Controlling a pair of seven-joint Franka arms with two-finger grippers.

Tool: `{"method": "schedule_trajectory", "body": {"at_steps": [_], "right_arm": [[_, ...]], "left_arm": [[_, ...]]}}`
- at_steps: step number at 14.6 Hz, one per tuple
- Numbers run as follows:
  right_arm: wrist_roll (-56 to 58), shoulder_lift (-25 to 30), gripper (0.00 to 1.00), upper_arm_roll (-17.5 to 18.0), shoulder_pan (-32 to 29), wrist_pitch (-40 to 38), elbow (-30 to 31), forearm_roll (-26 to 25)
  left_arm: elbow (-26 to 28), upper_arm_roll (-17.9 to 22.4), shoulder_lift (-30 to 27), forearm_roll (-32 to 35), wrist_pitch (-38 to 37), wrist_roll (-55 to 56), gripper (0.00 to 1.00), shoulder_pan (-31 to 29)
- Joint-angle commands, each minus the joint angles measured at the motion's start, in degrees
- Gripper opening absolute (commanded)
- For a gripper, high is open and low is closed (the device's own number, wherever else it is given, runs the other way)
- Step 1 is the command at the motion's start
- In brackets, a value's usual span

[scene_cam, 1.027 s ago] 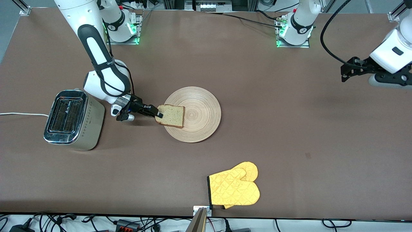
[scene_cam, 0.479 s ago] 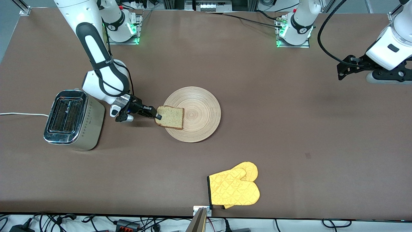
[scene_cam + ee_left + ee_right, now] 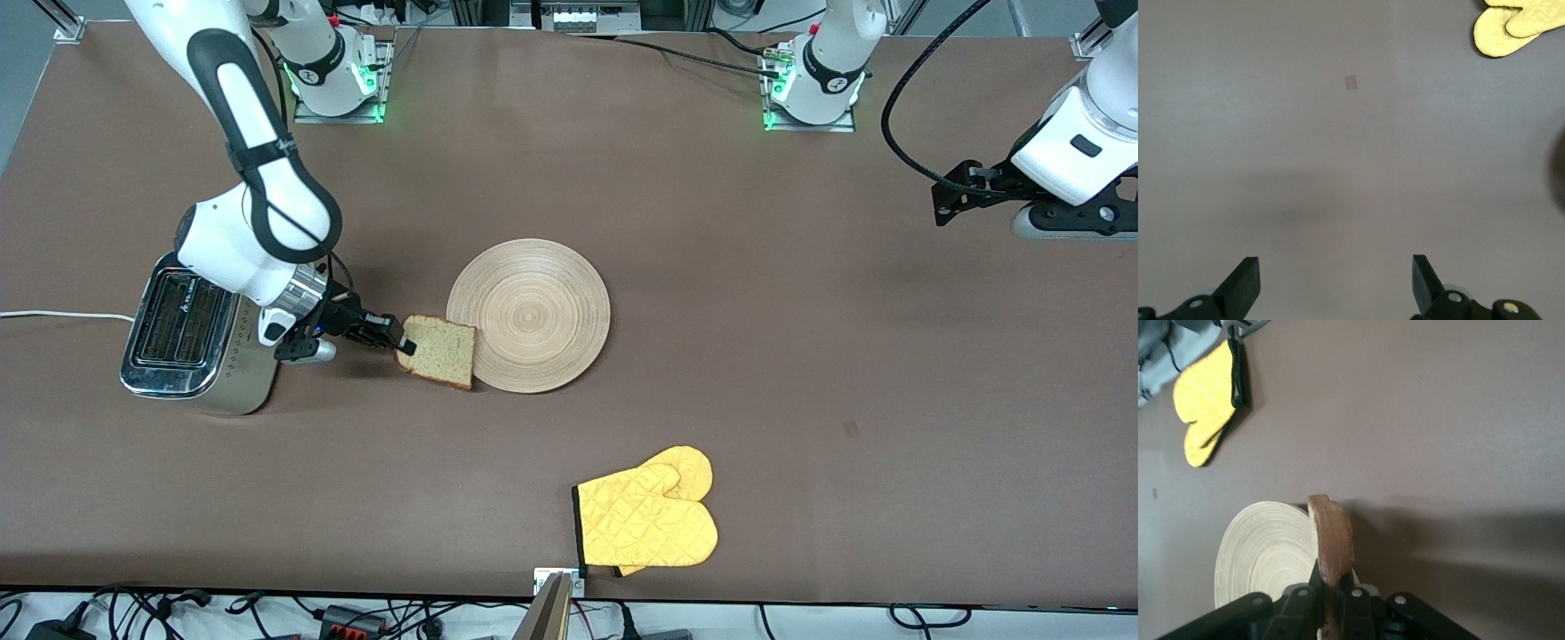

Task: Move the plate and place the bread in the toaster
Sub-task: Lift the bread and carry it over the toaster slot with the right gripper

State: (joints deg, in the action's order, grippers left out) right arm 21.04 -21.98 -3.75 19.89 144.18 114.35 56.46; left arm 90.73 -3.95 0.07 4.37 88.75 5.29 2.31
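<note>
Right gripper (image 3: 402, 342) pinching bread (image 3: 438, 351) by crust edge, carrying it left of centre frame, over table between plate (image 3: 528, 315) and toaster (image 3: 197, 332). Transfer step under way. Next: turning slice upright over slot, lowering. Left gripper (image 3: 1335, 283) waiting upper right, fingers wide, empty.

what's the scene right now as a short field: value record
bread: clamped by one edge in the right tool, overlapping the plate's rim on the toaster's side
plate: bare, mid-table
toaster: at the right arm's end, both slots empty
left tool: open, waiting over bare table at the left arm's end
oven mitt: nearer the front camera than the plate
</note>
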Motion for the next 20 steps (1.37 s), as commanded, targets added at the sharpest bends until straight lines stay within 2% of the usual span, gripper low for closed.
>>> {"method": "schedule_trajectory", "body": {"at_steps": [1, 3, 6, 9, 12, 15, 20], "right_arm": [[-10.1, 0.6, 0.0, -3.1, 0.2, -9.0, -5.7, -13.0], [-14.8, 0.4, 0.0, -7.1, 0.0, -21.9, -13.9, -24.4], [-17.5, -0.2, 0.0, -11.4, 0.0, -42.7, -27.6, -38.3], [-16.7, -0.2, 0.0, -13.7, -0.3, -53.5, -34.3, -49.7], [-15.3, -0.8, 0.0, -14.1, -1.2, -61.4, -40.7, -62.1], [-14.9, -3.2, 0.0, -14.2, -1.9, -64.0, -44.2, -70.2], [-14.8, -7.9, 0.0, -14.0, -3.7, -63.1, -45.6, -70.8]], "left_arm": [[-1.0, 0.5, 0.6, -0.8, 0.5, 0.6, 1.0, 0.0], [-2.0, 0.6, 0.9, -0.9, 0.5, 0.5, 1.0, -0.4], [-2.2, 0.0, 1.7, -0.2, 0.6, 1.3, 1.0, -0.2], [-2.1, 0.4, 1.7, -0.6, 0.5, 0.8, 1.0, -0.6], [-2.2, 0.4, 1.5, -0.7, 0.2, 0.9, 1.0, -0.6], [-2.0, 0.6, 1.5, -0.7, -0.1, 0.6, 1.0, -0.6], [-2.0, 0.5, 1.4, -0.7, -0.1, 0.8, 1.0, -0.6]]}}
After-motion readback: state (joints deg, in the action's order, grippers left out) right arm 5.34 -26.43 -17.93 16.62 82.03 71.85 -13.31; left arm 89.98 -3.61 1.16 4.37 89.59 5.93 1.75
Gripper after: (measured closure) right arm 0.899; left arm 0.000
